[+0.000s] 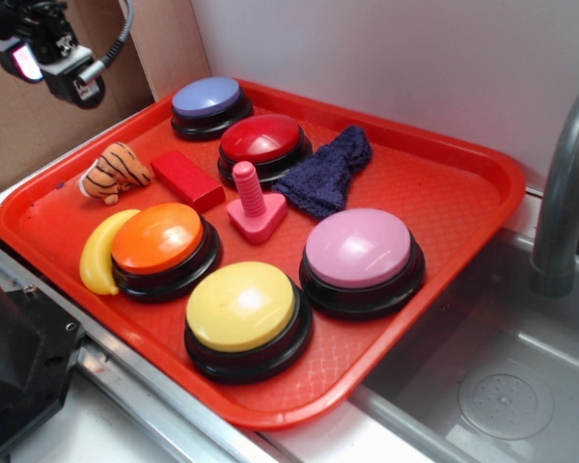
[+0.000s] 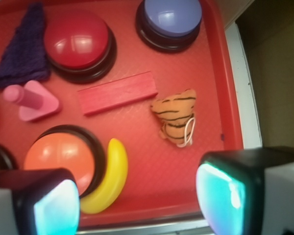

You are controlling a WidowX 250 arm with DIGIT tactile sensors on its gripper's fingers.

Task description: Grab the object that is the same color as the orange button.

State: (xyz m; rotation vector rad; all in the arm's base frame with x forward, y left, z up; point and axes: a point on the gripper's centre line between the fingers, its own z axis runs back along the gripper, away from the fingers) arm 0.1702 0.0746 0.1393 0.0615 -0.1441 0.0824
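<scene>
Your target, the small orange plush tiger (image 1: 116, 172) (image 2: 175, 117), lies on its side near the left corner of the red tray (image 1: 434, 183) (image 2: 152, 166), touching nothing you can make out, with a white loop of string showing at one end in the wrist view. Just beside it sits the red block (image 1: 187, 179) (image 2: 117, 92), lying flat and apart from the tiger. The orange button (image 1: 164, 247) (image 2: 63, 152) stands nearer the front edge of the tray, and the yellow banana (image 1: 104, 253) (image 2: 110, 177) curves right against its black base. Further out you have the red button (image 1: 264, 147) (image 2: 78, 44), the blue button (image 1: 210, 106) (image 2: 170, 22), the pink peg (image 1: 254, 205) (image 2: 30, 100), the dark blue cloth (image 1: 326, 172) (image 2: 22, 49), the yellow button (image 1: 247, 318) and the pink button (image 1: 362, 260). Your gripper (image 1: 46, 53) (image 2: 137, 200) hangs well above the tray's left corner, clear of everything; its fingers (image 2: 230, 193) are spread wide apart in the wrist view, holding nothing, with the tiger lying beyond the gap between them. A grey sink (image 1: 502, 386) sits to the right of the tray.
</scene>
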